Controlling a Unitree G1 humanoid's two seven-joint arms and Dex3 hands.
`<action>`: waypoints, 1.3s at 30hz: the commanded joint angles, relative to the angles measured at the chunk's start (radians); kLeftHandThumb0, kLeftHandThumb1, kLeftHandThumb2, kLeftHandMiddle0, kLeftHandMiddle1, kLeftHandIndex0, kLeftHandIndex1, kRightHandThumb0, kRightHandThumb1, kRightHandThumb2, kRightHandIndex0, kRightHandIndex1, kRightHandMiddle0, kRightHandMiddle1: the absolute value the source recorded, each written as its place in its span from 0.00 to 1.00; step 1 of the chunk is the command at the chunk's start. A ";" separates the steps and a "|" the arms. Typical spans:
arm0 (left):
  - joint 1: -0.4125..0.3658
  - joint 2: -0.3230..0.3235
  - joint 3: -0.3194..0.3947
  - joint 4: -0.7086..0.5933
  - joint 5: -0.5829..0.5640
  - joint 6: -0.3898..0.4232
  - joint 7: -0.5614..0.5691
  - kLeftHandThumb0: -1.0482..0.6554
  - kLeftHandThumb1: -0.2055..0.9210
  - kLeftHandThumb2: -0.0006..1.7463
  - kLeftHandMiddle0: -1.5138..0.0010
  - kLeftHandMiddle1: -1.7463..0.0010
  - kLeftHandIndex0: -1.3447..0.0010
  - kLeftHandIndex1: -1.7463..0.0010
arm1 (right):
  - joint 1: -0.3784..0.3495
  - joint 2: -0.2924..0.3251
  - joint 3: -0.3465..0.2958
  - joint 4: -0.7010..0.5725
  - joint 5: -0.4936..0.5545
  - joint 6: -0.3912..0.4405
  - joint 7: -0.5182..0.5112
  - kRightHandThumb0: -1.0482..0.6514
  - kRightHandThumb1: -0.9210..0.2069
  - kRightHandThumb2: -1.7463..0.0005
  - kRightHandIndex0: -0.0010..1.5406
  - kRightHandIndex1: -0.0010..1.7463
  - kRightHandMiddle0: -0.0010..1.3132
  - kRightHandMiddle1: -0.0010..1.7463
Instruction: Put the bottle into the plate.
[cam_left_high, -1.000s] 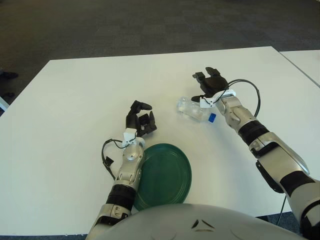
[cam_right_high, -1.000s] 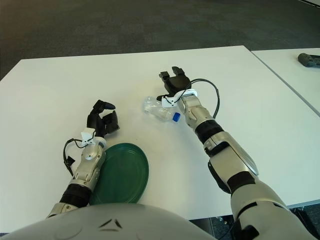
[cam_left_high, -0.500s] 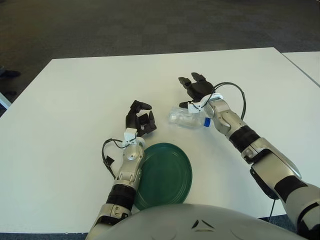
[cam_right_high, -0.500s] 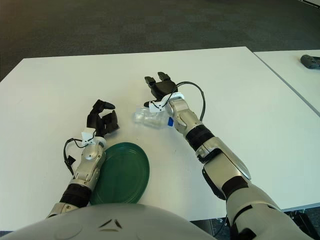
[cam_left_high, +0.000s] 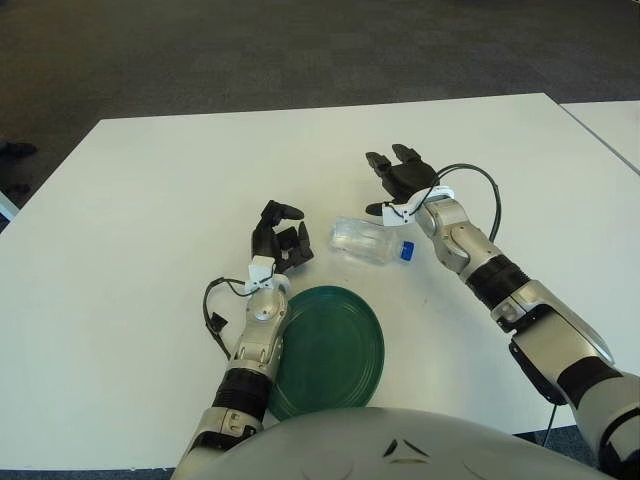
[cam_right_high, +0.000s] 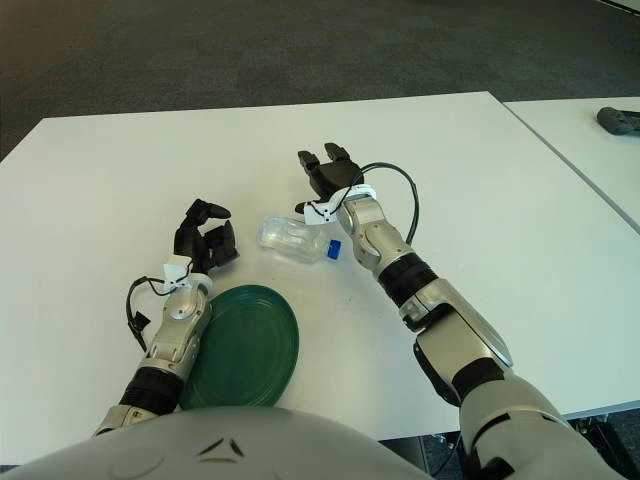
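Note:
A clear plastic bottle (cam_left_high: 368, 240) with a blue cap lies on its side on the white table (cam_left_high: 150, 190), cap pointing right. Just behind its cap end hovers my right hand (cam_left_high: 398, 180), fingers spread, not holding the bottle. A dark green plate (cam_left_high: 335, 352) sits at the near edge, a short way in front of the bottle. My left hand (cam_left_high: 279, 240) shows beside the plate's far left rim, to the left of the bottle, fingers loosely curled around nothing.
A black cable loops from my right wrist (cam_left_high: 485, 190). A second white table (cam_right_high: 590, 140) stands to the right with a dark object (cam_right_high: 618, 119) on it. Dark carpet lies beyond the far edge.
The bottle has shifted left and nearer the plate. My right hand swept left with it, then drew back slightly to the right, away from the bottle. The left hand stayed still.

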 joint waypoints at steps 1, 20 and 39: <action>-0.037 -0.046 0.024 0.043 -0.020 -0.020 -0.012 0.35 0.55 0.68 0.16 0.00 0.60 0.00 | 0.044 -0.055 -0.033 -0.130 -0.024 0.004 0.026 0.00 0.00 0.61 0.00 0.00 0.00 0.00; -0.091 -0.045 0.076 0.162 -0.033 -0.073 -0.021 0.35 0.56 0.68 0.17 0.00 0.60 0.00 | 0.067 -0.142 -0.098 -0.211 -0.065 -0.118 -0.049 0.00 0.00 0.53 0.00 0.00 0.00 0.00; -0.121 -0.027 0.121 0.218 -0.023 -0.095 -0.008 0.36 0.58 0.66 0.23 0.00 0.62 0.00 | 0.158 -0.174 -0.147 -0.424 -0.117 -0.111 0.078 0.00 0.00 0.53 0.00 0.00 0.00 0.00</action>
